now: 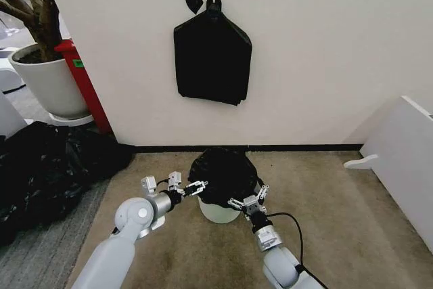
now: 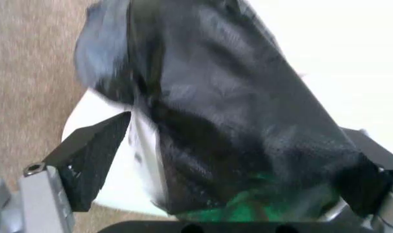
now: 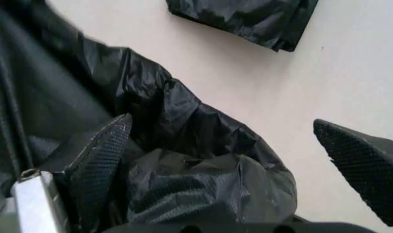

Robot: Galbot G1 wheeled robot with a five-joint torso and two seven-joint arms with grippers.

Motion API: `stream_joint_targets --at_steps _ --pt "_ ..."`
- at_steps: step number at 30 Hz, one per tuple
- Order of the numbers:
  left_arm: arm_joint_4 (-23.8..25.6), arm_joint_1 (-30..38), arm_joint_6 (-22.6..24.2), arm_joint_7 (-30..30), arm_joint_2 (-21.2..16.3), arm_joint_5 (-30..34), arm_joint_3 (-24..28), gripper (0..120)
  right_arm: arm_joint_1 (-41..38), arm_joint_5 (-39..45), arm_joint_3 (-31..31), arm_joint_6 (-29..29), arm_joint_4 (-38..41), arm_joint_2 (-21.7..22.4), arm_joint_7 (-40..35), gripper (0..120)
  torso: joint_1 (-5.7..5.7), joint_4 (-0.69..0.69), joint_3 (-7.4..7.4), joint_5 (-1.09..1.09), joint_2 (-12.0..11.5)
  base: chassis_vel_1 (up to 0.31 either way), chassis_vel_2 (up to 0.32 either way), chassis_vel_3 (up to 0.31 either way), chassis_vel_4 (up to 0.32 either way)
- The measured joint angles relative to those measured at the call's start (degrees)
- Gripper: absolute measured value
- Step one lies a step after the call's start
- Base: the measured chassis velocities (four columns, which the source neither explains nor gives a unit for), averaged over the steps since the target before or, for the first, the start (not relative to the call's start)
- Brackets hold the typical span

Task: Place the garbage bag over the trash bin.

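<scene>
Garbage bag [image 1: 222,175] sat draped over the rim of the trash bin [image 1: 218,211], bin on the floor close to the wall, at 12 o'clock from the robot. Bag lined the bin, mouth open; the bin's lower wall showed white beneath it.

Left gripper [image 1: 191,188] at the bag's 9 o'clock edge. Left wrist view: fingers spread wide, bag [image 2: 235,121] and bin rim [image 2: 119,174] between them, nothing pinched.

Right gripper [image 1: 249,199] at the bag's 4 o'clock edge. Right wrist view: fingers [image 3: 103,160] wide apart, black plastic [image 3: 183,145] lying in the gap, not clamped.

Risks, as judged: with both claws open the thin film was held only by its own drape. It could slide off one side, or puff back up, since it looked loosely seated, though folded down over the rim. A finger catching a fold on the way out could drag the bag off or tip the light bin.

Surroundings: tan carpet [image 1: 338,221]; white wall [image 1: 325,52] with dark baseboard. Bundle of black bags [image 1: 212,57] hung on a hook at 12. Heap of black sheeting [image 1: 47,174] at 9–10 o'clock. Plant pot [image 1: 49,82] at 10–11, red object [image 1: 84,79] just beside it. White panel [image 1: 406,160] at 2–3.
</scene>
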State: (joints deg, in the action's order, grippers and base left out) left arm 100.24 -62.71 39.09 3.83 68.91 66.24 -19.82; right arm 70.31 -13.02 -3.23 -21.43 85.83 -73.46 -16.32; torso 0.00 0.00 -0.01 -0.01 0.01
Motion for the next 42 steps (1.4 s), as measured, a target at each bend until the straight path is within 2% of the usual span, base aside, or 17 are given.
stream_joint_targets --at_steps 6,11,15,19,22,24,26,27,28,29,31,33,35,37,42 --pt "3.73 0.38 0.75 1.29 -1.03 2.54 -3.57 100 0.09 0.28 -0.26 -0.63 0.23 0.03 0.26 100 0.00 0.00 0.01 0.00 0.00 0.000 0.000 0.000 0.000" --pt "4.72 1.15 1.57 2.35 -1.51 3.67 -6.07 100 0.12 1.74 -0.40 -2.49 0.91 0.01 1.46 100 0.00 0.00 0.02 0.00 -0.01 0.000 0.000 0.000 0.000" --pt "6.44 2.10 1.70 3.20 -2.04 5.14 -9.96 100 -0.01 10.00 -1.44 -8.58 5.57 0.39 6.09 100 0.00 0.01 0.02 0.01 -0.02 0.000 0.000 0.000 0.000" --pt "8.19 2.17 1.01 3.87 -2.61 4.99 -11.27 100 0.36 16.10 -2.55 -9.90 9.55 1.25 7.95 100 0.00 0.02 0.02 0.00 -0.02 0.000 0.000 0.000 0.000" --pt "10.33 1.24 -7.17 3.92 -3.88 -2.98 -9.70 100 1.36 23.97 -5.02 -8.47 15.03 2.14 7.89 100 0.00 0.02 0.01 0.02 -0.02 0.000 0.000 0.000 0.000" --pt "10.52 0.39 -18.88 3.19 -4.42 -13.29 -6.43 100 2.54 28.43 -8.44 -5.67 18.45 2.02 6.97 100 0.00 0.01 0.01 0.01 -0.02 0.000 0.000 0.000 0.000" --pt "10.51 0.32 -19.97 3.18 -4.43 -14.18 -6.15 100 2.66 28.72 -8.81 -5.46 18.65 2.00 6.97 100 0.00 0.01 0.01 0.01 -0.02 0.000 0.000 0.000 0.000" --pt "9.91 -0.16 -29.09 3.10 -4.13 -22.55 -4.29 100 3.75 29.98 -12.15 -3.71 19.87 1.72 7.35 100 0.00 0.01 0.01 0.02 -0.02 0.000 0.000 0.000 0.000" --pt "9.52 -0.46 -33.64 2.88 -3.64 -27.56 -3.78 100 4.57 30.06 -14.41 -2.72 20.49 1.52 7.88 100 0.00 0.00 0.01 0.02 -0.02 0.000 0.000 0.000 0.000" --pt "9.43 -0.60 -35.39 2.78 -3.40 -29.54 -3.67 100 4.97 30.04 -15.47 -2.28 20.77 1.43 8.14 100 0.00 0.00 0.01 0.01 -0.02 0.000 0.000 0.000 0.000" --pt "9.95 -2.57 -43.66 2.69 -1.48 -37.43 -3.21 100 8.10 28.97 -21.74 0.39 22.94 0.62 9.47 100 0.00 -0.02 0.00 0.02 -0.01 0.000 0.000 0.000 0.000" --pt "10.11 -4.89 -48.59 3.46 -0.40 -38.94 -3.02 100 10.75 27.71 -24.54 0.28 24.16 -0.04 8.80 100 0.00 0.00 0.01 0.02 -0.01 0.000 0.000 0.000 0.000" --pt "10.00 -5.50 -50.00 3.75 -0.04 -39.66 -3.01 100 11.52 27.11 -25.14 0.37 24.43 -0.24 8.70 100 0.00 0.00 0.00 0.02 -0.01 0.000 0.000 0.000 0.000" --pt "9.33 -8.26 -54.22 4.64 1.62 -43.47 -3.23 100 14.20 23.66 -26.97 -0.08 24.68 -0.96 9.09 100 0.00 0.00 0.01 0.01 -0.02 0.000 0.000 0.000 0.000" --pt "10.79 -12.61 -55.11 7.11 3.25 -45.33 -3.50 100 15.95 20.55 -27.00 -0.24 24.38 -2.03 8.90 100 0.00 0.00 0.00 0.02 -0.01 0.000 0.000 0.000 0.000"
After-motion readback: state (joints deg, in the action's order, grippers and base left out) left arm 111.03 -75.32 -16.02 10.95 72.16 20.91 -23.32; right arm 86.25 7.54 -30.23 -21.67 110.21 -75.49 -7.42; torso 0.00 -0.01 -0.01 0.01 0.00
